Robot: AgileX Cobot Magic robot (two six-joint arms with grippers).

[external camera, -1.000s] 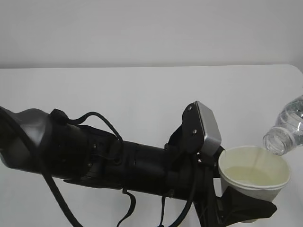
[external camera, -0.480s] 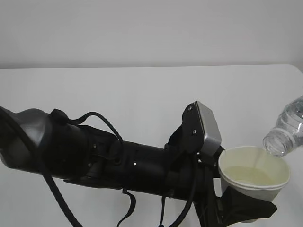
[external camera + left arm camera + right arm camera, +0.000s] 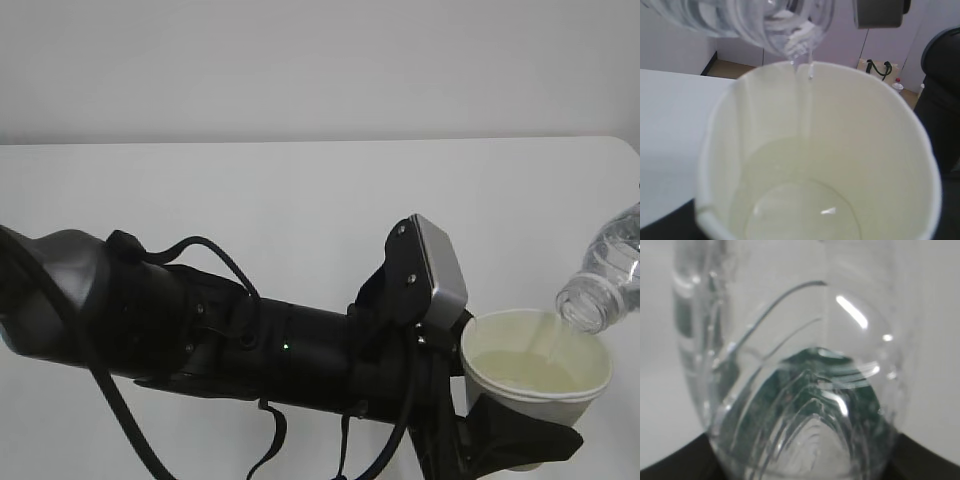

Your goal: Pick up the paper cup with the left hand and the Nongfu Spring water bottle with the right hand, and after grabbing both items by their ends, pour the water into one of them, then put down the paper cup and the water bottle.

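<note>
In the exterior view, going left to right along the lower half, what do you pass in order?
Left arm's black body with loose cables → silver-grey wrist module → paper cup holding water, gripped by the left gripper → tilted water bottle, mouth over the cup's right rim.

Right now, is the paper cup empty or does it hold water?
It holds water: the paper cup has water pooled at its bottom, well below the rim.

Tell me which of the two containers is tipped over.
The clear water bottle, mouth slanted down over the paper cup, a thin stream running in. The cup stays upright, holding water.
</note>
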